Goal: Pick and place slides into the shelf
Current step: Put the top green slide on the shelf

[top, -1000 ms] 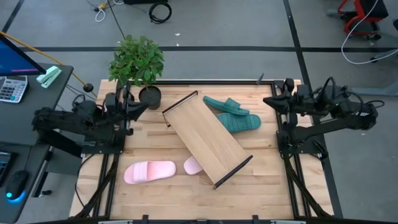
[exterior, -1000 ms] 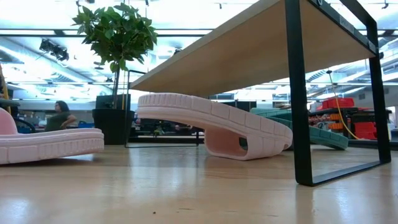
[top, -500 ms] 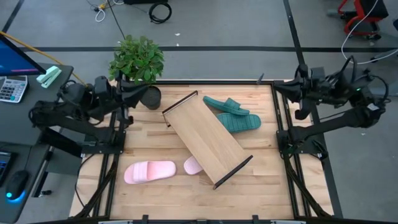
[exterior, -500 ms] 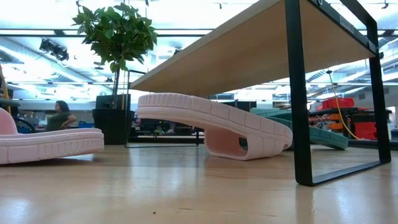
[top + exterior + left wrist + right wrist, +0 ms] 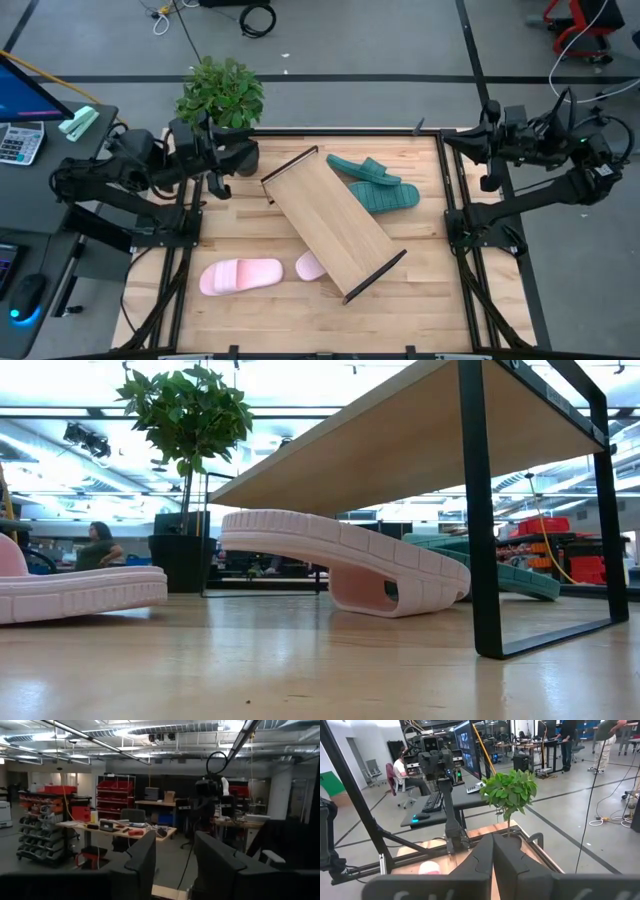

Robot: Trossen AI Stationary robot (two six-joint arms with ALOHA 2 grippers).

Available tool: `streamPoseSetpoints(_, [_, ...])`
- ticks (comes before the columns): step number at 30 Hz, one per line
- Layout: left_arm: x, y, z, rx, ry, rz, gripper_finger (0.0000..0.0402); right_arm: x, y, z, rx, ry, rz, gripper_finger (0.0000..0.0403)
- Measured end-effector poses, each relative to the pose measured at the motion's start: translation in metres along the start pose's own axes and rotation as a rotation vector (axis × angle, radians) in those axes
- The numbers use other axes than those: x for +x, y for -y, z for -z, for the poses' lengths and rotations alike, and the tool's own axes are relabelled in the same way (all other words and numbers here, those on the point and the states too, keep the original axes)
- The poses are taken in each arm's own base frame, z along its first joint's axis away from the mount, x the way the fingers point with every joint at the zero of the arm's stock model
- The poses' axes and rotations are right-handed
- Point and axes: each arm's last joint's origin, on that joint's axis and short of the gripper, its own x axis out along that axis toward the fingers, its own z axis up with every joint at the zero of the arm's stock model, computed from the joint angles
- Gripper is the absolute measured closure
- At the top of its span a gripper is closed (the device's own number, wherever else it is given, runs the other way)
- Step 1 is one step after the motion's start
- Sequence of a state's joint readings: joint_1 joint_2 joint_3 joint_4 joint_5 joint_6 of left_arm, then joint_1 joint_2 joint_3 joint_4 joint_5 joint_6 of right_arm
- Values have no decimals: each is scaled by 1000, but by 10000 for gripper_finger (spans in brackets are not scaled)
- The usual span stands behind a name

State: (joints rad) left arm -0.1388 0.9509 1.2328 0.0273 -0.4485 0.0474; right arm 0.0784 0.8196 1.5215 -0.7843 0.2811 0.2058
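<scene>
The shelf (image 5: 333,222) stands slantwise on the middle of the table on its black end bars (image 5: 480,510). Two teal slides (image 5: 375,183) lie side by side by its far right side. One pink slide (image 5: 240,276) lies flat near the front left. Another pink slide (image 5: 340,560) sits partly under the board, one end on the table and the other raised. My left gripper (image 5: 175,860) is open, high over the far left corner (image 5: 240,158). My right gripper (image 5: 493,855) is shut, high over the far right corner (image 5: 450,140). Neither holds anything.
A potted plant (image 5: 220,95) stands at the far left corner, its pot (image 5: 243,156) right by my left gripper. A desk with a keyboard and calculator (image 5: 20,140) stands beyond the table's left edge. Bare planks lie along the near edge (image 5: 400,320).
Both arms have risen from the table's far corners and now hold their grippers high and about level. My right gripper has drawn back a little toward the right edge. The slides and the shelf have not moved.
</scene>
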Motion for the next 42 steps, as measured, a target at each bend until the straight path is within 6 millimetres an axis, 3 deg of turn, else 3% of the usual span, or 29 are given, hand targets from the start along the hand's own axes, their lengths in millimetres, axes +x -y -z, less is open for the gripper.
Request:
streamPoseSetpoints(9, [-1, 4, -1, 15, 2, 14, 246, 0, 1, 3, -33, -26, 4, 385])
streamPoseSetpoints(14, [1, 3, 1, 162, -10, -59, 252, 1, 0, 2, -90, -25, 6, 385])
streamPoseSetpoints(23, [10, 8, 13, 223, -77, -188, 240, 2, 0, 4, -144, -47, 9, 385])
streamPoseSetpoints(27, [10, 14, 15, 174, -83, -228, 246, 2, 1, 6, -151, -63, 11, 385])
streamPoseSetpoints(37, [5, 34, 21, 157, -117, -182, 259, 4, 6, 17, -174, -166, 164, 385])
streamPoseSetpoints(42, [-1, 43, 21, 159, -130, -126, 245, 20, 3, 18, -159, -183, 207, 385])
